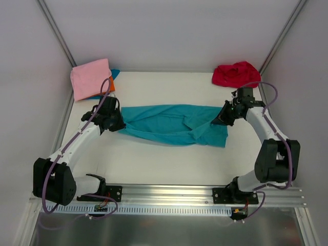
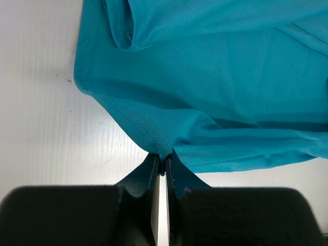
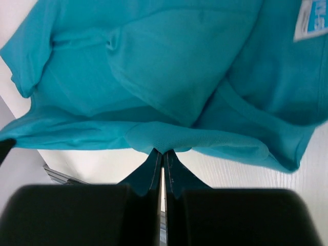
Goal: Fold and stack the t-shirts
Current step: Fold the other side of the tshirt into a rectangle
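Here, seen from above, a teal t-shirt (image 1: 169,124) lies across the middle of a white surface (image 1: 169,169), stretched in a long, rumpled band from 9 o'clock to 3 o'clock. The left end effector (image 1: 117,123) is closed on a stitched edge at the 9 o'clock end. Its wrist camera shows two dark fingers pressed together with a peak of teal cloth pinched between them. The right end effector (image 1: 218,121) is likewise closed on cloth at the 3 o'clock end, pinching a fold of the fabric. A small white neck label (image 3: 311,20) shows at 1 o'clock in that wrist view.

The step in hand appears to be spreading this shirt out before folding it. It is not flat yet: the body is doubled over on itself lengthwise, a sleeve bunches toward 4 o'clock, and soft creases run along its length. The next move likely calls for both arms to draw apart evenly, or to lift and re-lay the cloth, so the doubled layers open without either pinch slipping.

At 10 o'clock a folded pink t-shirt (image 1: 91,78) rests on top of an orange one (image 1: 111,85) and a blue one (image 1: 115,73), of which only the edges show. This looks like the stack so far. At 1 o'clock a red t-shirt (image 1: 236,74) sits crumpled and unfolded, apparently waiting its turn.
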